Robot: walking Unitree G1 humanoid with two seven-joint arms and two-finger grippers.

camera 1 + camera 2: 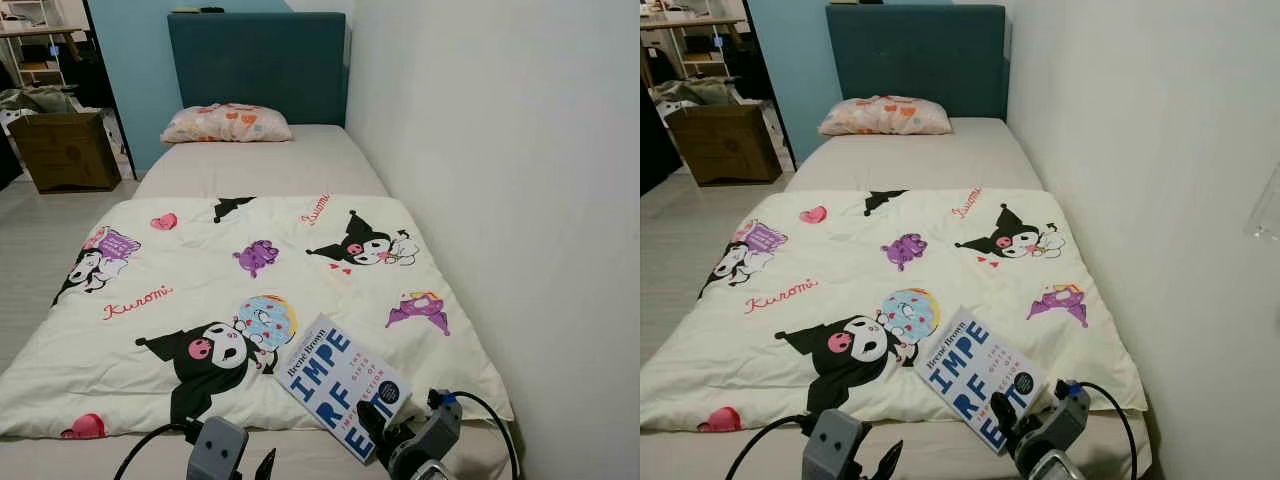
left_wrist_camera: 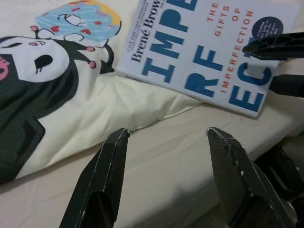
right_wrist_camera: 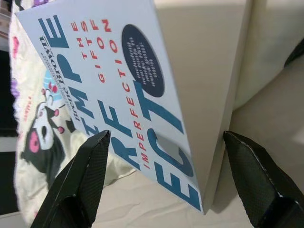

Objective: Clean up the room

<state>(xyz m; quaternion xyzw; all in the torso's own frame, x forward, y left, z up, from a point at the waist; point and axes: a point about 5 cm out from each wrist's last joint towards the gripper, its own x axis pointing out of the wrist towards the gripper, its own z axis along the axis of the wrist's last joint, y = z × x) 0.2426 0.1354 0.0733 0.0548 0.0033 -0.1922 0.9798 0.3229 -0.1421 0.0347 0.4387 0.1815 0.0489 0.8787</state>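
Two hands work: the right hand (image 3: 164,178), fingers open, straddles the book (image 1: 342,386) on the blanket (image 1: 180,300); the left hand (image 2: 168,175) hovers open.

Left gripper (image 2: 166,137) low, fingers apart, empty. Right gripper (image 3: 166,142) low, fingers spread wide.

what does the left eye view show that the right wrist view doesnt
Left eye view alone: the pillow by the blue headboard, a cardboard box on the floor, and the left gripper low over the bed's near edge.

Right wrist view alone: the book's page edge, close up, between the right gripper's spread fingers, which are not touching it.

Both: the book lying at the near edge of the cartoon-print blanket, with the right gripper at it.
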